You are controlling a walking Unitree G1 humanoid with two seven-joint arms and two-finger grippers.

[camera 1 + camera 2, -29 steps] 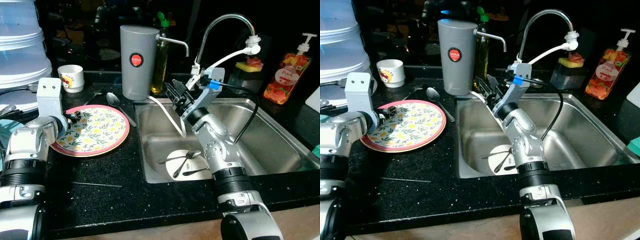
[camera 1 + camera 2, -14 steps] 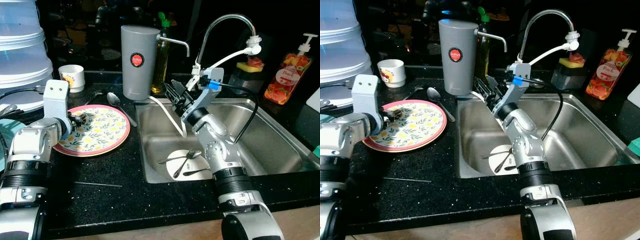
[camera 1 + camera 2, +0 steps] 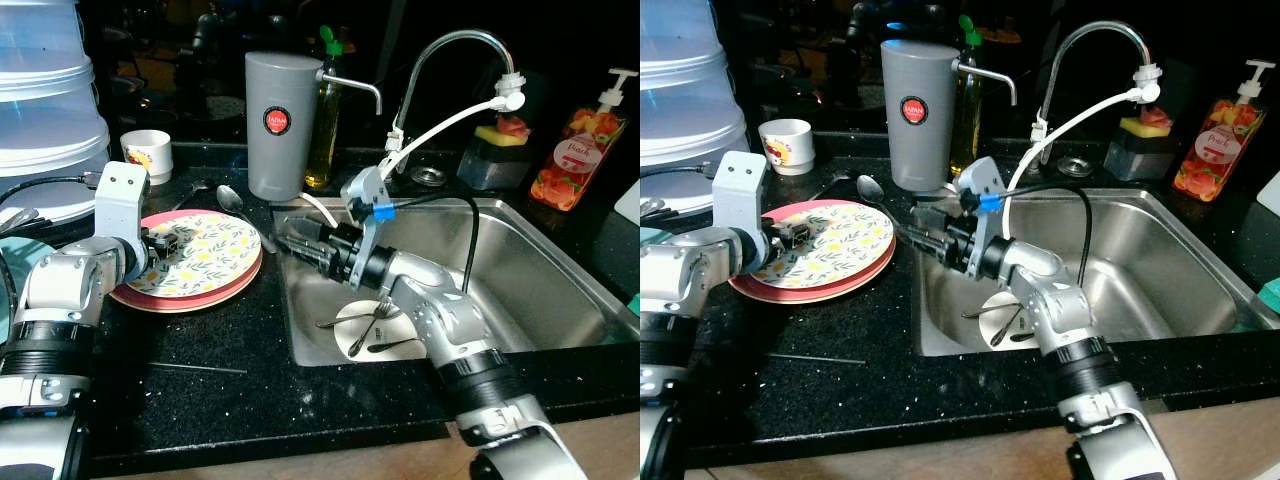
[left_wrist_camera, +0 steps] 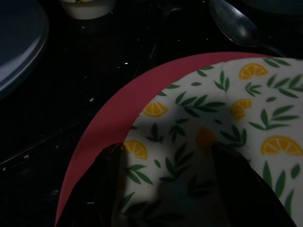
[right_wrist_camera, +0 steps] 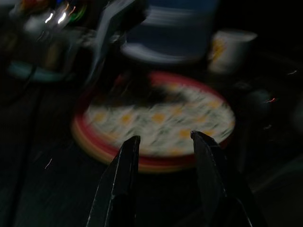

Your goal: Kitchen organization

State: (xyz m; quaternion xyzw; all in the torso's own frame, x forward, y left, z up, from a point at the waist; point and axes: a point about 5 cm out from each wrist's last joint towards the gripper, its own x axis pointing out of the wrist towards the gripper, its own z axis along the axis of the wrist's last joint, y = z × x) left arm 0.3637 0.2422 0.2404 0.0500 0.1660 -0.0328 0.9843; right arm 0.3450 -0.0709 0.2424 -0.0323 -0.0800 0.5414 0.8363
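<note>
The right pincer (image 3: pixel 300 246) has swung toward the plate (image 3: pixel 195 258), open and empty.

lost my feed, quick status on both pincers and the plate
Left pincer open over floral plate rim. Right pincer open, at sink edge, pointing at plate. Spoon lies beside plate.
</note>
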